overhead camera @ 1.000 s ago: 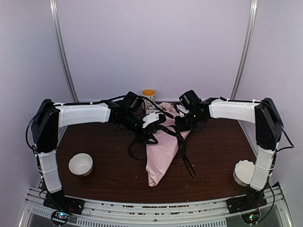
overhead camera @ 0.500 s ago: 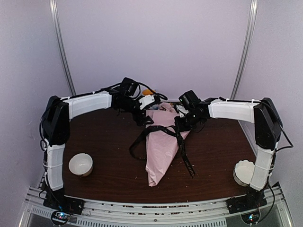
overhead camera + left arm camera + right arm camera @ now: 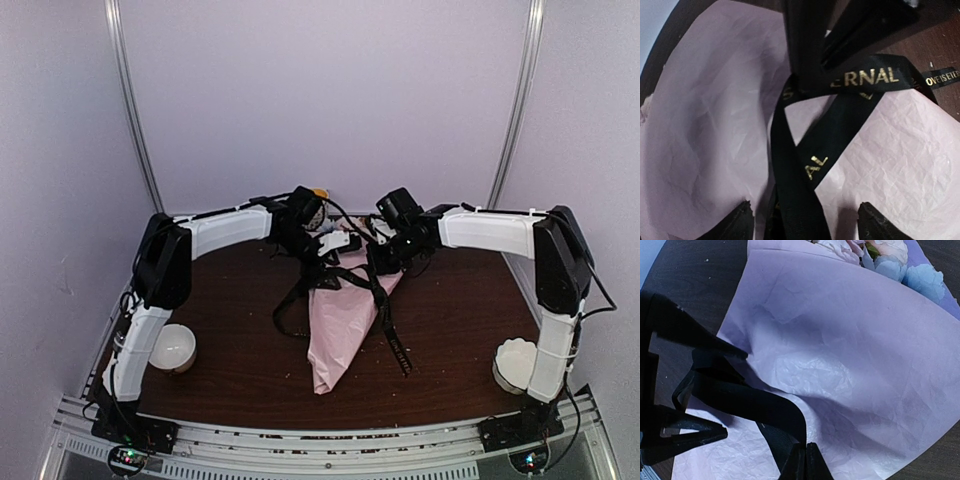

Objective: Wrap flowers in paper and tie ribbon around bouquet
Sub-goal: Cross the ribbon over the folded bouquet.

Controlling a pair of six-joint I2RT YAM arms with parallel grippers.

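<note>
The dark brown table (image 3: pixel 220 300), top view: the pink paper cone bouquet (image 3: pixel 335 330) is wrapped, the narrow black ribbon (image 3: pixel 383 310) across it. Left wrist: left gripper (image 3: pixel 807 222) apart over 2 crossed strands. Right wrist: right gripper (image 3: pixel 805 460) pinches the ribbon; the knot, I judge, remains.

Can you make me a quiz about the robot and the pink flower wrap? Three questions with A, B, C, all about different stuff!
1. Where is the bouquet? A up in the air B lying on the table C on the floor
2. What colour are the ribbon's letters? A red B green C gold
3. The left end effector is: A open B squeezed shut C out of view
Answers: 1 B, it lies flat there. 2 C, gold letters shine on black. 3 A, its fingertips stand far apart.
</note>
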